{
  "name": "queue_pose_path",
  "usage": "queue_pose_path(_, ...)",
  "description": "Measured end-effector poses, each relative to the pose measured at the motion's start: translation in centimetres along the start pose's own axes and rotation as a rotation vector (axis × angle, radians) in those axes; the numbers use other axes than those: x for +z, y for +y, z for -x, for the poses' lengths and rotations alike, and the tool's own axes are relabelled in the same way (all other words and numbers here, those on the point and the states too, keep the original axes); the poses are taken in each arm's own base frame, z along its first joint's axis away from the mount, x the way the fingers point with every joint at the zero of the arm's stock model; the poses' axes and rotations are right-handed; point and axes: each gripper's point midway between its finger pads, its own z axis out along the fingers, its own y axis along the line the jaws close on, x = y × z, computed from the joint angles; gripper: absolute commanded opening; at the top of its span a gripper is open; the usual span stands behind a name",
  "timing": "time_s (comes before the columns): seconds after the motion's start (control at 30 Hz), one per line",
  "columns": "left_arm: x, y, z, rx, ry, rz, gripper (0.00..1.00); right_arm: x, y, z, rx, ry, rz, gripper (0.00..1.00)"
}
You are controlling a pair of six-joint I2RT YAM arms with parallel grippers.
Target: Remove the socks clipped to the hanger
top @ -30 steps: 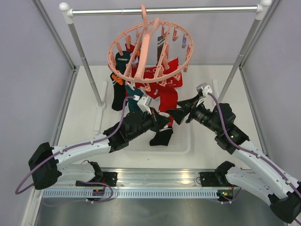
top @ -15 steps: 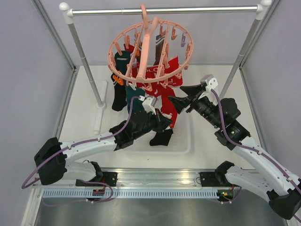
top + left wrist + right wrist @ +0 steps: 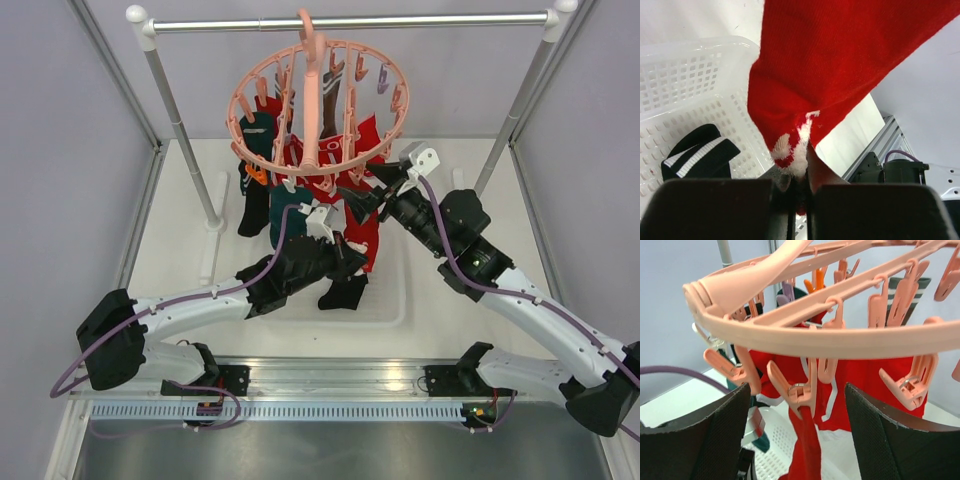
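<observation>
The salmon-pink hanger [image 3: 313, 110] hangs from the rail, with red socks [image 3: 365, 140], a dark teal sock [image 3: 285, 205] and a black sock [image 3: 250, 210] clipped under its ring. My left gripper [image 3: 350, 262] is shut on the toe of a hanging red sock [image 3: 830, 65], low over the basket; its jaws [image 3: 801, 175] pinch the white-marked tip. My right gripper [image 3: 365, 190] is open just below the ring [image 3: 805, 335]. Its fingers [image 3: 725, 425] stand on either side of a clip [image 3: 805, 392] that holds a red sock [image 3: 807, 445], without touching it.
A white perforated basket [image 3: 395, 300] lies under the hanger, with a black white-striped sock [image 3: 700, 150] in it. The grey rail [image 3: 420, 20] rests on two slanted posts [image 3: 185, 140] [image 3: 510, 120]. Walls close in on both sides.
My right gripper has risen and moved left, up to the hanger's ring. The hanger has swung slightly. My left gripper has stayed shut on the red sock's toe, shifting only a little.
</observation>
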Motion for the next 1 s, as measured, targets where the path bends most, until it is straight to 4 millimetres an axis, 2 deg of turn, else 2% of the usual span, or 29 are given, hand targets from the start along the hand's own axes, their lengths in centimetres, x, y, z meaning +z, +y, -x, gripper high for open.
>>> queue_pose_path(0.17, 0.0, -0.2, -0.1, 0.0, 0.008, -0.01, 0.02, 0.8, -0.7, 0.9, -0.031, -0.018, -0.042, 0.77)
queue_pose_path(0.23, 0.0, -0.2, -0.2, 0.0, 0.009, -0.01, 0.02, 1.0, -1.0, 1.0, -0.037, -0.022, -0.055, 0.72)
queue_pose_path(0.37, 0.0, -0.2, -0.2, 0.0, 0.01, -0.012, 0.02, 1.1, -1.4, 1.1, -0.043, -0.028, -0.078, 0.55)
queue_pose_path(0.43, 0.0, -0.2, -0.2, 0.0, 0.011, -0.013, 0.02, 1.1, -1.6, 1.3, -0.045, -0.034, -0.087, 0.4)
queue_pose_path(0.47, -0.1, -0.2, -0.2, 0.0, 0.012, -0.014, 0.02, 1.1, -1.7, 1.4, -0.044, -0.038, -0.092, 0.3)
queue_pose_path(0.6, -0.1, -0.3, -0.2, 0.0, 0.013, -0.014, 0.02, 1.1, -1.9, 1.6, -0.042, -0.048, -0.109, 0.13)
queue_pose_path(0.67, -0.1, -0.3, -0.2, 0.0, 0.013, -0.015, 0.02, 1.1, -2.0, 1.7, -0.041, -0.052, -0.115, 0.09)
queue_pose_path(1.0, -0.4, 0.2, -0.1, 0.002, 0.011, 0.009, 0.02, 1.1, -2.4, 1.8, -0.039, -0.056, -0.137, 0.09)
